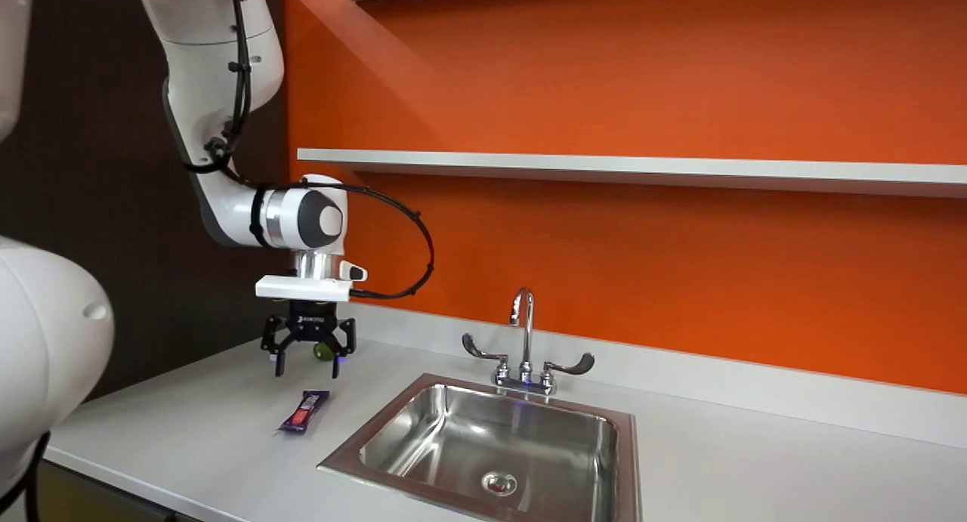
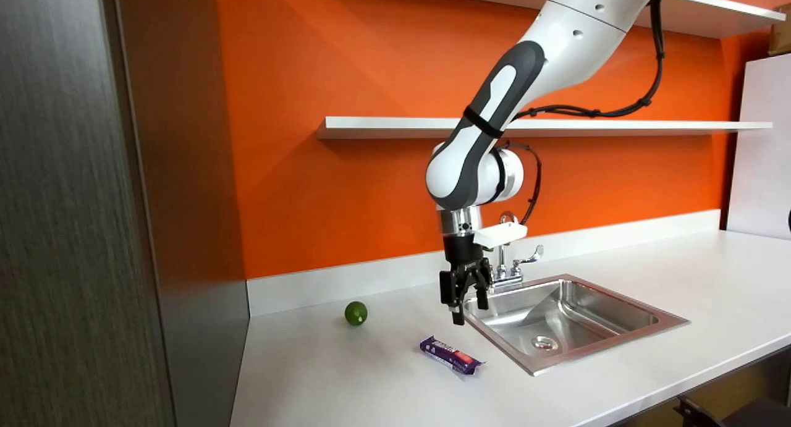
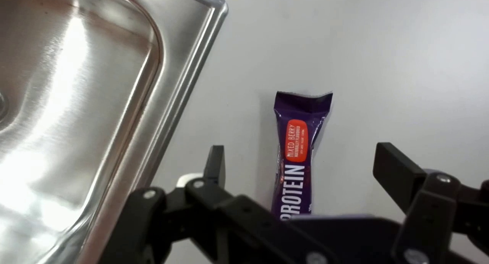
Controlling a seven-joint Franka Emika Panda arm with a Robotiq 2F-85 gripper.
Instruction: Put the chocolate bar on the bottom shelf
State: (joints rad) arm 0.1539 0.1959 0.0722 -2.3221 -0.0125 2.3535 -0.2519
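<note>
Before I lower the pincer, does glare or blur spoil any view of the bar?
Wrist view: white glare streaks the sink, but none hides the chocolate bar, whose large lettering reads sharply; both exterior views: no strong glare on the bar, its lettering too small to read.

Orange wall point(image 1: 680, 280) above a pale countertop point(image 1: 755, 473), dark panel point(image 1: 113, 197) alongside.

Light grey countertop point(image 2: 321, 377): chocolate bar point(image 2: 451, 356) lying flat near sink point(image 1: 483, 435); green ball point(image 2: 356, 313) apart from both.
</note>
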